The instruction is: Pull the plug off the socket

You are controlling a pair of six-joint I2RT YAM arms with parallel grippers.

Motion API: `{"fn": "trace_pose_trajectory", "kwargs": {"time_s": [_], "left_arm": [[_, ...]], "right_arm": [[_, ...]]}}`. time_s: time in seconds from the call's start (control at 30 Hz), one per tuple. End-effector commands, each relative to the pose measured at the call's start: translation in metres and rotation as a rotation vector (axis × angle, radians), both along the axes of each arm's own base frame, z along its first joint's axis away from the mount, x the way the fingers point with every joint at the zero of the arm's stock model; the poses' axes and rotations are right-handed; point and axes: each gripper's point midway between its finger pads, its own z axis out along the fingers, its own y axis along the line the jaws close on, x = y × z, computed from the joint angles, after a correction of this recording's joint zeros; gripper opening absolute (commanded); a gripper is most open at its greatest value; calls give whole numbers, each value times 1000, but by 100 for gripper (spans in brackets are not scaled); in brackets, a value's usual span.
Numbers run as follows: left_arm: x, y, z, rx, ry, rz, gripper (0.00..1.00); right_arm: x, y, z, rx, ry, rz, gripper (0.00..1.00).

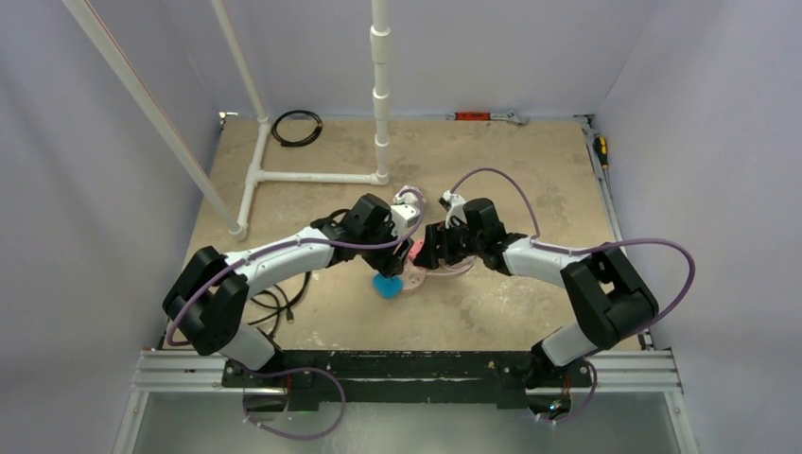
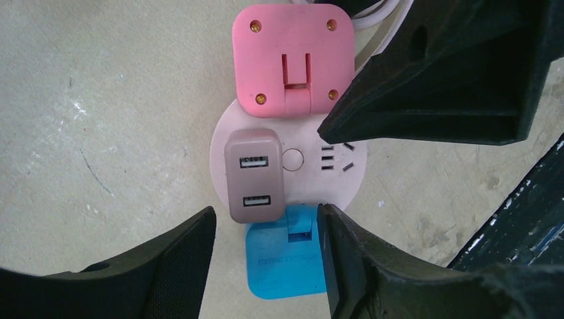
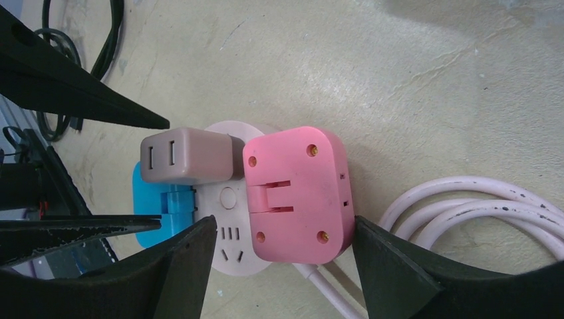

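Observation:
The socket (image 2: 312, 174) (image 3: 229, 247) (image 1: 416, 280) is a round pale-pink disc lying flat on the table. Three things sit on it: a square pink plug (image 2: 292, 60) (image 3: 296, 193), a blue plug (image 2: 282, 262) (image 3: 147, 203) (image 1: 386, 284) and a mauve USB adapter (image 2: 254, 176) (image 3: 186, 156). My left gripper (image 2: 266, 219) (image 1: 402, 244) is open and straddles the mauve USB adapter; its right finger (image 2: 352, 266) is at the blue plug's edge, the left finger apart from it. My right gripper (image 3: 284, 229) (image 1: 430, 248) is open around the pink plug, with its right finger (image 3: 386, 266) almost touching.
The socket's pink cord (image 3: 465, 206) coils on the table beside the pink plug. A white pipe frame (image 1: 312, 176) and a black cable coil (image 1: 296, 128) lie at the back left. Black cables (image 1: 279, 307) trail near the left arm. Walls enclose the table.

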Motion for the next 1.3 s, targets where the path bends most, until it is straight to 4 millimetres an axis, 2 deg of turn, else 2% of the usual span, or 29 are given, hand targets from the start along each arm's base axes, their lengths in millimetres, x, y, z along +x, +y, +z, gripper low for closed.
{"fn": "trace_pose_trajectory", "kwargs": {"time_s": [0.0, 0.3, 0.43, 0.63, 0.9, 1.27], "left_arm": [[10, -17, 11, -42, -34, -37, 56], [19, -21, 7, 0, -60, -29, 46], [18, -26, 2, 23, -63, -42, 39], [19, -21, 1, 69, -95, -33, 27], [20, -20, -1, 80, -101, -30, 11], [23, -16, 1, 96, -114, -10, 3]], "right_arm": [[5, 7, 10, 42, -31, 19, 75], [15, 2, 4, 3, -39, -29, 67], [16, 1, 6, 3, -53, -34, 63], [17, 0, 18, 24, -102, -42, 57], [14, -6, 42, 60, -206, -55, 54], [-5, 2, 61, 161, -247, 20, 52]]}}
